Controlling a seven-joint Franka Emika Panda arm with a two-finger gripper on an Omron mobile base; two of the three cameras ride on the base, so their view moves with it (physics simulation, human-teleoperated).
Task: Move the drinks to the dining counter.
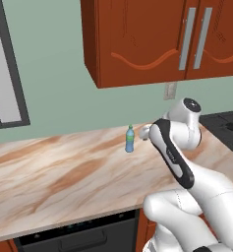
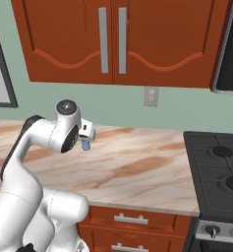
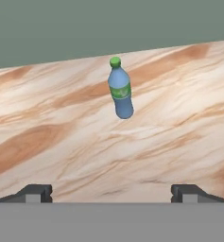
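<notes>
Marble worktop (image 1: pixel 64 177); blue bottle (image 1: pixel 130 139) upright near back wall.

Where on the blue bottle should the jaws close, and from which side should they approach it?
Probably on the body of the blue bottle, at or just below its green band, approaching level from the counter's front edge. It stands upright and alone, and the open gripper already faces it.

We are seeing reddish wood wall cabinets (image 2: pixel 113 42) hanging above a veined marble worktop (image 1: pixel 49 182), a black stove (image 2: pixel 218 172) sitting beside it, and an outlet (image 2: pixel 151 96) on the wall.
</notes>
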